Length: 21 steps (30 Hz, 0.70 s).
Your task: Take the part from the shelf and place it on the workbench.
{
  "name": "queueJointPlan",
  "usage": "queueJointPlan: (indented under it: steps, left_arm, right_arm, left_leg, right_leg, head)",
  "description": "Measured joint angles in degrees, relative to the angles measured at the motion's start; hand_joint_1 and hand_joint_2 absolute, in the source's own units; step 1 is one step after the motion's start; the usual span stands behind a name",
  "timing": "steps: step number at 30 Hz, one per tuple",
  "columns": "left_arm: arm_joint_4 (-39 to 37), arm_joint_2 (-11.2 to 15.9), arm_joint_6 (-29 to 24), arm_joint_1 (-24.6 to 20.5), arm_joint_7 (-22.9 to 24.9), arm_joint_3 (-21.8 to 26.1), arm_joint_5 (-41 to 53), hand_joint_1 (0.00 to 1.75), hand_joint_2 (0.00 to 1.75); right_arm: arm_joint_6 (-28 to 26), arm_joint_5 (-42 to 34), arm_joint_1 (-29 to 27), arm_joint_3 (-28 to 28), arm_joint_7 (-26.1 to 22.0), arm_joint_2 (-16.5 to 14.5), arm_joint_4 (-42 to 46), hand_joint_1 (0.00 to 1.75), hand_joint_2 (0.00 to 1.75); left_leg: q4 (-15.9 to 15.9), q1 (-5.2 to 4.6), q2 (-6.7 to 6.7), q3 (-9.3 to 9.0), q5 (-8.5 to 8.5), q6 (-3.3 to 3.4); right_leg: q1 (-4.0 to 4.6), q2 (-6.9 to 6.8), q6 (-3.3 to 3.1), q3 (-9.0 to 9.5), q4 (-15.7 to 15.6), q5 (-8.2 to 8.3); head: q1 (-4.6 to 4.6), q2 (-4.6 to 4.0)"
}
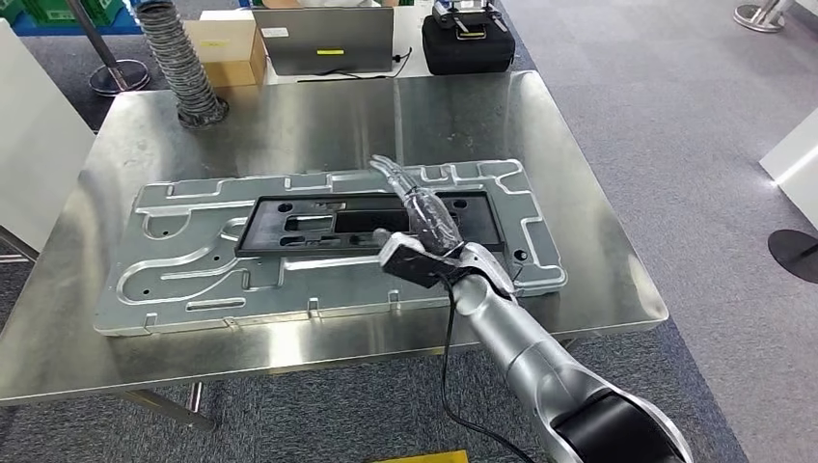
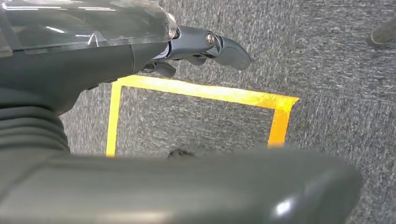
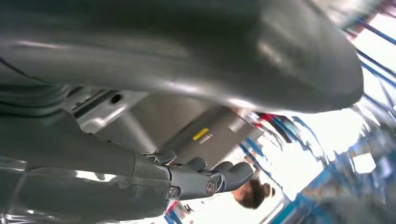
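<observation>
A long black part (image 1: 309,224) lies flat in the recess of a large silver cast plate (image 1: 193,260) on the steel workbench (image 1: 289,125). My right hand (image 1: 420,207) reaches out over the black part's right end, fingers stretched forward and holding nothing. I cannot tell whether it touches the part. In the right wrist view the right hand (image 3: 205,177) has its fingers apart from the thumb, with the silver plate (image 3: 100,109) behind. My left hand (image 2: 205,46) hangs over grey carpet, fingers loosely extended and empty.
At the bench's far edge stand a ribbed grey hose (image 1: 183,63), a cardboard box (image 1: 227,43), a grey laptop (image 1: 323,39) and a black case (image 1: 468,43). A white panel (image 1: 34,145) stands on the left. Yellow floor tape (image 2: 201,91) lies below my left hand. A person (image 3: 252,193) is behind the bench.
</observation>
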State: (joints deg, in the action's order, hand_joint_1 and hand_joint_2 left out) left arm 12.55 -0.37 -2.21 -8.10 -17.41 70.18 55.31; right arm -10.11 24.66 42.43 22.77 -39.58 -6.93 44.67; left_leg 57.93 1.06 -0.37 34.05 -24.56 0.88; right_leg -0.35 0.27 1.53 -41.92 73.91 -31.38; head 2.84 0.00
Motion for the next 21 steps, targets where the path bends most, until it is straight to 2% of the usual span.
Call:
queueJointPlan:
  steps: [3, 4, 5, 6, 8, 9, 10, 12, 13, 14, 15, 16, 18, 19, 21]
  left_arm:
    - [0.0, -0.05, 0.01, 0.1, -0.22, 0.01, -0.47, 0.0, 0.0]
    - [0.0, -0.09, 0.04, 0.18, -0.41, 0.01, -0.77, 0.0, 0.0]
    - [0.0, -0.11, 0.12, 0.32, -0.65, 0.03, -1.1, 0.0, 0.0]
    - [0.0, -0.13, 0.23, 0.5, -0.95, 0.07, -1.42, 0.0, 0.0]
    - [0.0, -0.06, 0.72, 1.0, -1.72, 0.21, -2.28, 0.0, 0.0]
    - [0.0, -0.04, 1.01, 1.26, -2.13, 0.35, -2.73, 0.0, 0.0]
    - [0.0, -0.01, 1.31, 1.5, -2.48, 0.56, -3.18, 0.0, 0.0]
    - [0.0, 0.01, 1.67, 1.91, -2.92, 1.14, -3.93, 0.0, 0.0]
    - [0.0, 0.03, 1.78, 2.13, -3.04, 1.44, -4.29, 0.0, 0.0]
    - [0.0, 0.03, 1.84, 2.39, -3.1, 1.72, -4.59, 0.0, 0.0]
    - [0.0, 0.04, 1.87, 2.66, -3.14, 1.97, -4.82, 0.0, 0.0]
    - [0.0, 0.05, 1.87, 2.89, -3.15, 2.24, -5.01, 0.0, 0.0]
    - [0.0, 0.08, 1.85, 3.07, -3.14, 2.72, -5.25, 0.0, 0.0]
    - [0.0, 0.09, 1.83, 3.08, -3.12, 2.92, -5.35, 0.0, 0.0]
    - [0.0, 0.08, 1.79, 3.17, -3.04, 3.22, -5.46, 0.0, 0.0]
  right_arm:
    - [0.71, -9.32, -1.73, -1.68, -0.31, 1.84, 8.32, 0.0, 0.0]
    - [-0.29, -10.54, -2.19, -2.34, -0.35, 2.53, 10.92, 0.0, 0.0]
    - [-1.78, -10.94, -2.77, -3.01, -0.38, 3.28, 13.39, 0.0, 0.0]
    - [-3.57, -10.57, -3.53, -3.71, -0.39, 4.11, 15.69, 0.0, 0.0]
    - [-8.34, -8.13, -5.48, -5.35, -0.39, 5.94, 20.26, 0.0, 0.0]
    - [-10.85, -6.54, -6.64, -6.34, -0.38, 6.8, 22.52, 0.0, 0.0]
    - [-13.31, -4.82, -7.96, -7.51, -0.33, 7.61, 24.8, 0.0, 0.0]
    - [-17.28, -1.64, -11.38, -10.57, -0.17, 9.11, 28.89, 0.0, 0.0]
    - [-18.97, -0.24, -13.58, -12.67, -0.11, 9.93, 30.9, 0.0, 0.0]
    - [-20.48, 0.85, -15.87, -14.96, -0.11, 10.73, 32.74, 0.0, 0.0]
    - [-21.8, 1.62, -18.07, -17.34, -0.15, 11.52, 34.44, 0.0, 0.0]
    - [-22.96, 2.2, -20.1, -19.71, -0.18, 12.3, 35.99, 0.0, 0.0]
    - [-24.95, 3.32, -23.74, -24.24, -0.2, 13.68, 38.54, 0.0, 0.0]
    - [-25.75, 3.88, -25.65, -26.7, -0.21, 14.33, 39.72, 0.0, 0.0]
    - [-26.61, 4.56, -29.52, -31.46, -0.22, 15.15, 41.7, 0.0, 0.0]
  left_leg:
    - [0.1, -0.17, -0.07, -0.03, -0.11, -0.22]
    - [0.12, -0.25, -0.06, -0.01, -0.16, -0.42]
    - [0.11, -0.3, -0.05, 0.0, -0.2, -0.65]
    - [0.04, -0.34, -0.04, -0.04, -0.2, -0.93]
    - [0.15, -0.37, 0.01, -0.13, -0.5, -1.46]
    - [1.06, -0.38, 0.06, 0.19, -1.27, -1.68]
    - [3.17, -0.37, 0.12, 1.03, -2.68, -1.86]
    - [10.38, -0.28, 0.18, 4.17, -6.5, -2.07]
    - [13.9, -0.26, 0.18, 5.79, -7.85, -2.17]
    - [15.76, -0.26, 0.19, 6.65, -8.16, -2.22]
    - [15.39, -0.25, 0.2, 6.43, -7.36, -2.21]
    - [12.69, -0.24, 0.2, 5.04, -5.62, -2.15]
    - [4.68, -0.28, 0.14, 0.89, -2.36, -1.81]
    - [1.92, -0.33, 0.08, -0.57, -1.62, -1.51]
    - [0.3, -0.55, -0.04, -1.48, -1.76, -0.84]
  right_leg:
    - [0.3, -0.08, -0.92, 5.7, -11.84, 5.35]
    - [0.47, -0.13, -1.21, 6.96, -14.55, 6.18]
    - [0.65, -0.16, -1.43, 7.5, -15.79, 6.36]
    - [0.77, -0.16, -1.55, 7.53, -15.91, 6.34]
    - [0.47, -0.18, -2.01, 7.82, -16.41, 6.55]
    - [0.28, -0.23, -2.31, 8.03, -16.73, 6.68]
    - [0.11, -0.29, -2.58, 8.24, -17.03, 6.8]
    - [0.18, -0.45, -2.86, 8.42, -17.13, 6.75]
    - [0.22, -0.54, -2.87, 8.45, -17.09, 6.67]
    - [0.25, -0.63, -2.83, 8.48, -17.04, 6.57]
    - [0.24, -0.66, -2.74, 8.53, -16.95, 6.46]
    - [0.2, -0.64, -2.58, 8.63, -16.84, 6.31]
    - [0.25, -0.56, -2.11, 8.82, -16.52, 5.93]
    - [0.33, -0.54, -1.82, 8.86, -16.38, 5.78]
    - [0.48, -0.55, -1.18, 8.87, -16.29, 5.66]
  head:
    - [0.0, 0.0]
    - [0.0, 0.0]
    - [0.0, 0.0]
    - [0.0, 0.0]
    - [0.0, 0.0]
    - [0.0, 0.0]
    - [0.0, 0.0]
    - [0.0, 0.0]
    - [0.0, 0.0]
    - [0.0, 0.0]
    - [0.0, 0.0]
    - [0.0, 0.0]
    - [0.0, 0.0]
    - [0.0, 0.0]
    - [0.0, 0.0]
